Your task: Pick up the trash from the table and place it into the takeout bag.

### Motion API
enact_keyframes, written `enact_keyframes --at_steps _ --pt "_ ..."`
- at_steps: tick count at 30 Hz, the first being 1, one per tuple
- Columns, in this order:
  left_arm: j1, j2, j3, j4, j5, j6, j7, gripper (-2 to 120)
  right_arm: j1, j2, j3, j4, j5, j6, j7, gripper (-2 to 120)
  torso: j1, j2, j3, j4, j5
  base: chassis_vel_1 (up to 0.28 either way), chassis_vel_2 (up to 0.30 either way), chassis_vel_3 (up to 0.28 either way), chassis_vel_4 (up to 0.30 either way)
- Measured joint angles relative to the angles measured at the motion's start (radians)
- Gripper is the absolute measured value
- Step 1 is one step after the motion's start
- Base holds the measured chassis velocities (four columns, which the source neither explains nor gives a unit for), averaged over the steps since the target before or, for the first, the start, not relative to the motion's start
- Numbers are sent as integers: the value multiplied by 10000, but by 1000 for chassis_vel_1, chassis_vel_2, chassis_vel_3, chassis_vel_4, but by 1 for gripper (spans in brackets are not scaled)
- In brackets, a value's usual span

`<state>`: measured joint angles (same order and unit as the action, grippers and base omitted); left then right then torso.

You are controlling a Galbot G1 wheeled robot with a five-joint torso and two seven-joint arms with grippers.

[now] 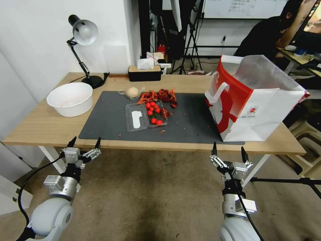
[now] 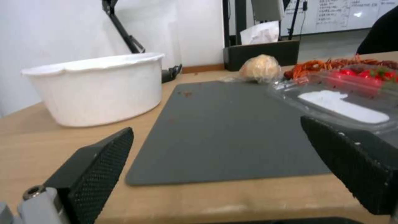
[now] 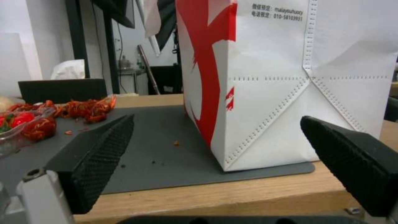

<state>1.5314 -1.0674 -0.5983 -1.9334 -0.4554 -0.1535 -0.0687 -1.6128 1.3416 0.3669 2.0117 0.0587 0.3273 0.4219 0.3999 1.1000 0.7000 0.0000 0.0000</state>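
Your left gripper (image 1: 84,142) hangs just off the desk's (image 1: 40,124) near edge toward its left end, fingers spread wide and holding nothing. Beyond it, near the left end of the desk, a white bowl (image 1: 70,98) sits on bare wood just beside the mat's (image 1: 110,120) left edge, and a black lamp (image 1: 83,50) stands behind it at the back-left corner. On the mat, close to its back edge, you have a beige wad (image 1: 132,92) in clear wrap, and just right of it a heap of red scraps (image 1: 159,96). In front of those, about mid-mat, lies a clear clamshell tray (image 1: 146,115) hinged open, its flat lid with a white label to the left and small red tomatoes in the right half. A few red crumbs dot the mat around it. A black tissue box (image 1: 144,73) rests at the desk's back edge behind the wad. Toward the right end, the bag (image 1: 254,100) stands upright with its mouth open, its base on the mat's right edge and near-right corner, red side and white handle facing the trash, well apart from it. Your right gripper (image 1: 229,150) hangs just off the near edge in front of the bag, fingers also spread wide and empty; the right wrist view shows the bag's near corner (image 3: 224,161) between its fingers and beyond them.
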Motion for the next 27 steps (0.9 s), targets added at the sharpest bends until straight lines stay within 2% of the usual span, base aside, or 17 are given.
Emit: enact_keyframes --at_steps 5,12,15,16,22,23,25,27 --pt "-485 110 263 29 25 143 4 100 -5 7 1 -17 0 1 13 100 0 0 0 0 0 0 0 0 0" --pt "-2242 617 1343 359 -198 625 -24 100 2 1 34 -19 1 0 25 100 1 0 0 0 0 0 0 0 0" --pt "-2526 724 1540 465 -283 692 -21 100 1 5 39 -20 1 -3 29 100 0 0 0 -2 1 0 0 0 0" --pt "-3212 970 2032 768 -635 924 -12 100 -10 27 41 -20 1 -10 30 100 1 -1 0 -1 0 0 0 0 0" --pt "-4312 1277 2700 1430 -1269 1289 69 100 -12 60 42 -20 0 -29 30 100 1 -1 1 1 -1 0 0 0 0" --pt "-4965 1381 3006 1863 -1516 1422 176 100 -4 57 56 -20 0 -52 32 100 1 -1 1 0 0 0 0 0 0" --pt "-5306 1432 3168 2084 -1625 1487 214 100 1 46 71 -20 0 -66 34 100 1 -1 1 0 -1 0 0 0 0" --pt "-6367 1538 3738 2698 -1993 1702 256 100 29 31 90 -20 -1 -116 37 100 1 -1 1 -2 2 0 0 0 0"
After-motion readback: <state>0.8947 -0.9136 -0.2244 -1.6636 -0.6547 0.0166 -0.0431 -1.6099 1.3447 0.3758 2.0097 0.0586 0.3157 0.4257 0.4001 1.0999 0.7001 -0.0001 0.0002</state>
